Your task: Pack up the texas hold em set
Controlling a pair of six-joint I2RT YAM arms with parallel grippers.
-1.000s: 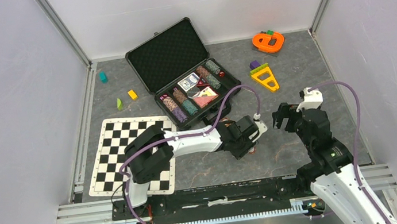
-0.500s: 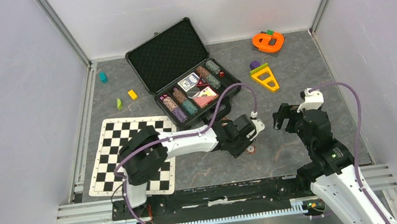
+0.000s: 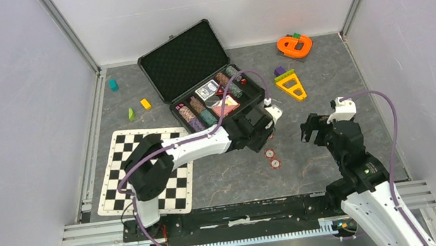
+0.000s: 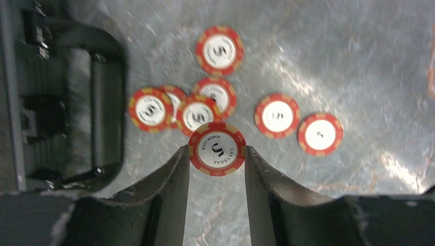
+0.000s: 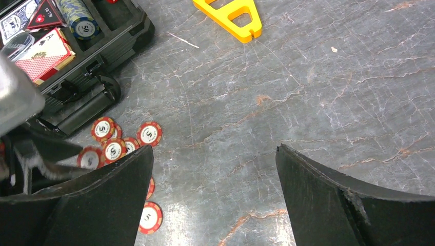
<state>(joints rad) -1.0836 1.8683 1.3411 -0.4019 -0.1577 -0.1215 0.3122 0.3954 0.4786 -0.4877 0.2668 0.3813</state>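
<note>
left wrist view: left gripper (image 4: 215, 151), clamped on one chip (image 4: 216, 147), has swung up toward the case (image 3: 185, 58). right gripper (image 5: 214, 149) gapes apart; several loose chips (image 4: 277, 115) wait on the desk (image 4: 333, 51).

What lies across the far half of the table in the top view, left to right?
teal block → green piece → yellow block → open black briefcase → orange toy. Left out: the yellow triangular toy, which overlaps the orange one sideways.
</note>
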